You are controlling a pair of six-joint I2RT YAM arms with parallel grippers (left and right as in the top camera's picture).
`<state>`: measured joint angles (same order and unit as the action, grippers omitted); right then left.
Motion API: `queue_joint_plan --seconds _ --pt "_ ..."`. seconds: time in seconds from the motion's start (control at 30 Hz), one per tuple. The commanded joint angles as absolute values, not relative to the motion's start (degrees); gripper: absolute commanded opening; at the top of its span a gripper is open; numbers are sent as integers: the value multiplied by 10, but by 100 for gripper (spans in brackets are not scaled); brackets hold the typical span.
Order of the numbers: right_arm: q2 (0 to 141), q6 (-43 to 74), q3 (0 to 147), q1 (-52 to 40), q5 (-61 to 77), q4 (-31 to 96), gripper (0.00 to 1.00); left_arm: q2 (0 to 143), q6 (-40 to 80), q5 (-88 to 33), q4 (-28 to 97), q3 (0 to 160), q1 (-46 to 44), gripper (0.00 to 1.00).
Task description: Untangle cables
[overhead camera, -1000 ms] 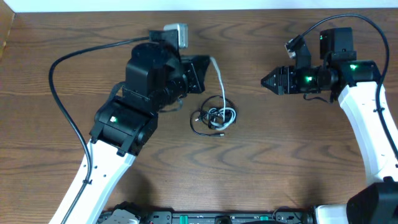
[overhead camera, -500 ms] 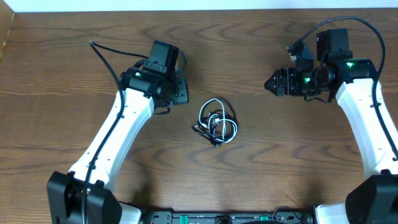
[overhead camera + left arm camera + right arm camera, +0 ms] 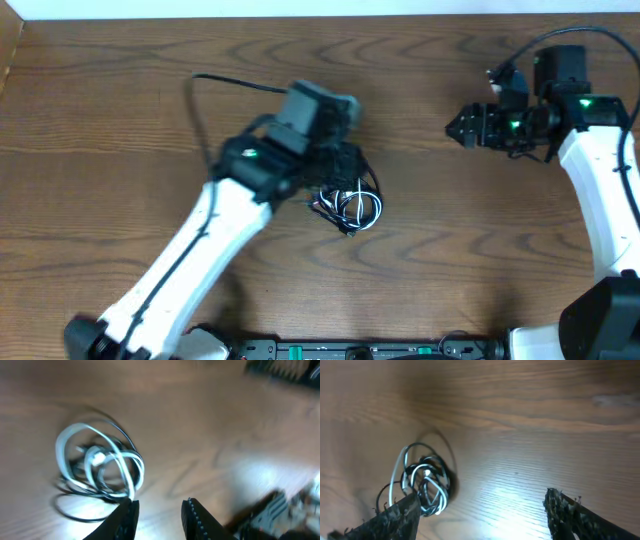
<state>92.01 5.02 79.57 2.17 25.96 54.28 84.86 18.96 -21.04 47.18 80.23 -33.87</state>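
Swung back in, the left jaws hang spread, empty, white cable (image 3: 95, 455) and black cable (image 3: 82, 491) knotted just ahead-left; right jaws spread, well apart. Grasping looks next.

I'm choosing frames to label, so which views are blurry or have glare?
Left wrist: heavy motion blur, cables smeared, glare on the table. Right wrist: soft, bright glare patch low centre. Overhead: evenly lit, mostly sharp, left arm slightly blurred.
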Motion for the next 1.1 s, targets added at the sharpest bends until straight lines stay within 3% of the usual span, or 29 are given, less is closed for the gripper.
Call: queue_joint_plan --seconds 0.0,0.23,0.63,1.07 --pt "920 51 805 46 265 548 75 918 176 -222 470 792 -393 33" --pt "920 51 805 51 265 551 75 1037 176 -213 458 792 -444 31" --pt "920 51 805 51 265 551 75 1140 180 -65 450 791 -444 29" --pt "920 51 805 51 265 551 76 1160 194 -66 401 767 -444 29"
